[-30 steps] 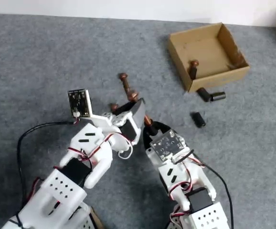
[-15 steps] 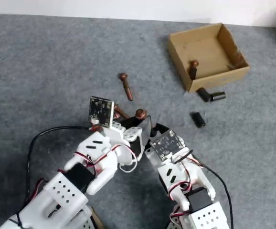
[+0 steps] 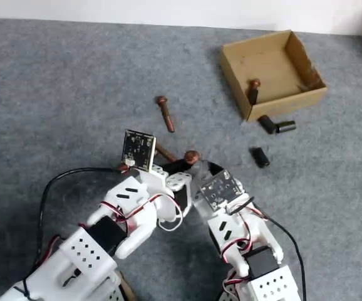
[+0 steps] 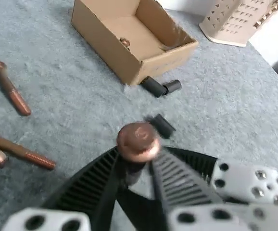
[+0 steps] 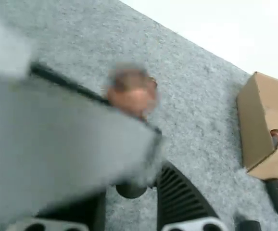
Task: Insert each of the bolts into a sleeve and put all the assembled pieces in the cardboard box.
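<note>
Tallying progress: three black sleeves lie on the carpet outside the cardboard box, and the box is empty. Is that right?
Not quite: the cardboard box is not empty. The high view shows one bolt in a sleeve lying inside it. The three loose sleeves are outside it, as you say.

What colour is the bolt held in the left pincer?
Coppery brown bolt, best in left wrist view.

Left gripper point(image 4: 135, 166) brought bolt point(image 4: 138, 139) back over right gripper's point(image 5: 129, 202) sleeve point(image 5: 129, 190)
</note>
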Robot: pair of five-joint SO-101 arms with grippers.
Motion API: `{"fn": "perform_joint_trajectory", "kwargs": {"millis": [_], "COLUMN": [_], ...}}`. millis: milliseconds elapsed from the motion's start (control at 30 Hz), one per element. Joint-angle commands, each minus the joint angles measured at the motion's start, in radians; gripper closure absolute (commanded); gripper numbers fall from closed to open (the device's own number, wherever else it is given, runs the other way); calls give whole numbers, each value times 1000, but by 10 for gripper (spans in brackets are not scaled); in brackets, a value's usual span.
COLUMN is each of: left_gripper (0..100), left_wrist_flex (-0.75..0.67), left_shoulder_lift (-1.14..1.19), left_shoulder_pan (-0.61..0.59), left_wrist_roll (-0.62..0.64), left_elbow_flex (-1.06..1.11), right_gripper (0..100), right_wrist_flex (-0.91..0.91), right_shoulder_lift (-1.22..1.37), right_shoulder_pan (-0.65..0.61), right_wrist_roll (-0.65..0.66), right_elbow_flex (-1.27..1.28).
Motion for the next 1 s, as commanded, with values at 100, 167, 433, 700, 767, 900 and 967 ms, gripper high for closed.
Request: {"fn": "perform_joint_trajectory", "kwargs": {"millis": [100, 167, 433, 700, 767, 900, 967], "left_gripper": [673, 654, 649, 646, 646, 646, 646], "left_wrist_flex": [2, 5, 3, 26, 9, -5, -5], "left_shoulder_lift": [-18, -18, -19, -13, -19, -19, -19], "left_shoulder_pan": [16, -10, -88, -317, -398, -522, -558], "left_wrist_roll": [0, 2, -2, -3, -3, -3, -2], "left_elbow_flex": [-5, -4, 33, 130, 168, 176, 176], "right_gripper": [994, 994, 994, 994, 994, 994, 994], "right_wrist_flex": [-8, -8, -8, -8, -7, -1, 39], "right_shoulder_lift": [-8, -8, -8, 1, 1, 2, 2], "right_shoulder_pan": [25, 25, 27, 101, 102, 102, 102], "right_wrist_roll": [-12, -12, -12, -18, -18, -20, -48], "right_elbow_flex": [105, 105, 105, 105, 105, 105, 104]}}
